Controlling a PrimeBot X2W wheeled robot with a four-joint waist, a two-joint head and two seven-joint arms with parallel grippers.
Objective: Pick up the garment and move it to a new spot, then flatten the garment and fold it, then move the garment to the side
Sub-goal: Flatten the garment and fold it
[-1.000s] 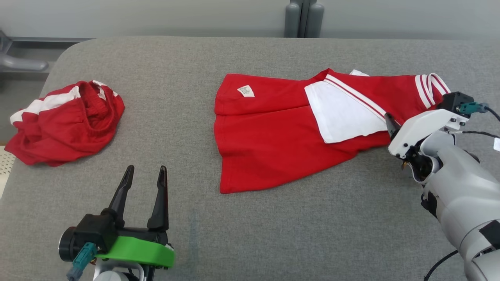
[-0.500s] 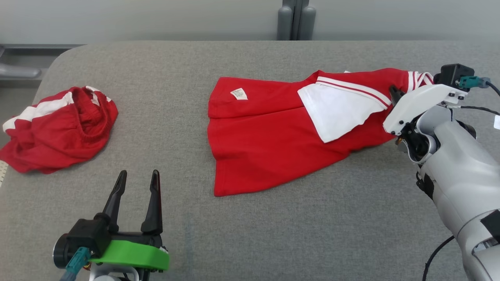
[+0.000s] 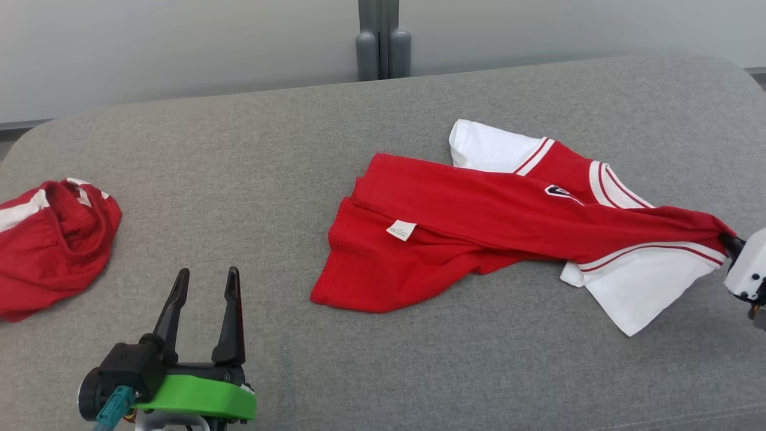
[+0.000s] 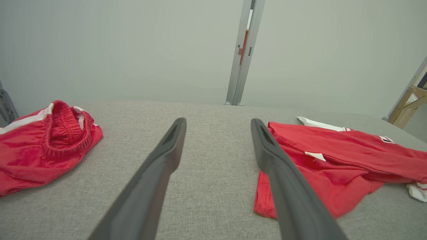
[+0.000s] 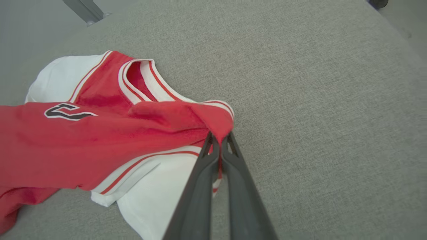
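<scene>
The garment is a red shirt with white sleeves and striped trim, lying stretched and twisted across the right half of the grey table. My right gripper at the far right edge is shut on a bunched red fold near the collar, seen close in the right wrist view as the garment pinched between the tips of the right gripper. My left gripper stands open at the lower left with nothing between its fingers, well left of the garment. The left gripper points toward the table's far edge.
A second crumpled red garment with white stripes and an elastic waistband lies at the table's left edge, also to the left of my left fingers. A grey post stands behind the table. The table's right edge curves off near my right gripper.
My right gripper shut on the shirt near the collar and pulled it to the right, turning it over and stretching it. The head camera has swung, shifting the whole picture. The left gripper stayed open.
</scene>
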